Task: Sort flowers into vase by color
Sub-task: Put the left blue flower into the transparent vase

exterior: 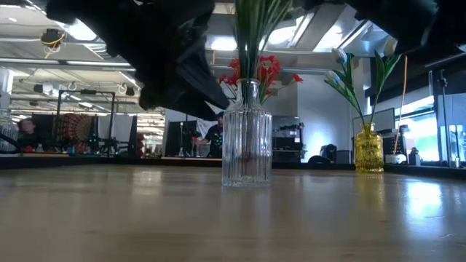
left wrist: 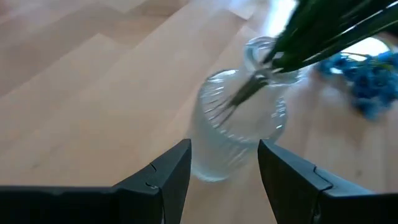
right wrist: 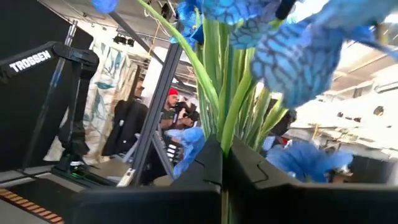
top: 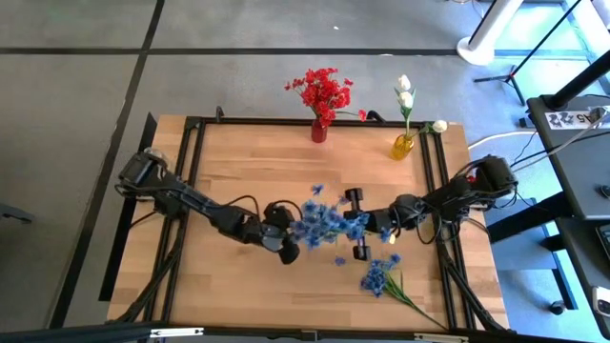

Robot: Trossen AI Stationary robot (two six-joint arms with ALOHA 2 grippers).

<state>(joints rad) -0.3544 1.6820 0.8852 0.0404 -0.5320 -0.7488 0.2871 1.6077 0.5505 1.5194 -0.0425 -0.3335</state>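
Wooden desk (top: 248, 162) under both arms. Mid-desk, clear ribbed vase (exterior: 247, 145) holding green stems. Right end effector (right wrist: 222, 155) pressed together on blue flower stems (right wrist: 233, 106), blooms above the vase. Left end effector (left wrist: 224, 174) spread beside the vase. More blue flowers (top: 381, 276) lying nearer the front edge. Red flowers (top: 322, 91) and white flowers (top: 406, 95) in back vases.

Left gripper (left wrist: 224, 165): mid-table, fingers parted, extended inward; right gripper (right wrist: 222, 163): mid-table opposite, fingers pressed together, arm reaching inward from right edge.
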